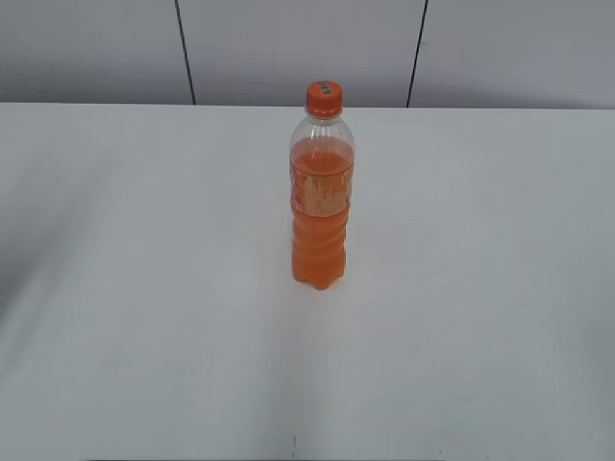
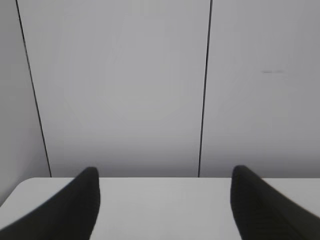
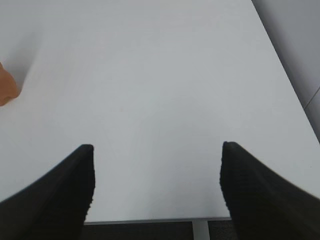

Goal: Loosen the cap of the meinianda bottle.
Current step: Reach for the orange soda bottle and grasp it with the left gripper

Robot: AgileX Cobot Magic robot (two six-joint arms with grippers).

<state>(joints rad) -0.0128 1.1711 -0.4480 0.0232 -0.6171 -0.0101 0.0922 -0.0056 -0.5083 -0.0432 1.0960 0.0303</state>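
Standing upright mid-surface point(image 1: 144, 336), the meinianda bottle point(image 1: 321, 206), cap point(image 1: 324, 98) on; my left gripper point(image 2: 165, 200) jaws spread, facing the wall point(image 2: 120, 85); my right gripper point(image 3: 157, 190) jaws spread, bottle well apart at left.

Meinianda bottle point(image 1: 322, 206): tall clear plastic, standing upright near the middle of the white worktop point(image 1: 144, 288). Orange drink fills it to the shoulder; clear air space above. Lower body waisted and ribbed, orange label band round the mid-section. Cap point(image 1: 324, 98): small, round, orange, seated on the neck, greenish mark on top. In the right wrist view only an orange sliver of the bottle point(image 3: 7, 87) shows at the left edge.
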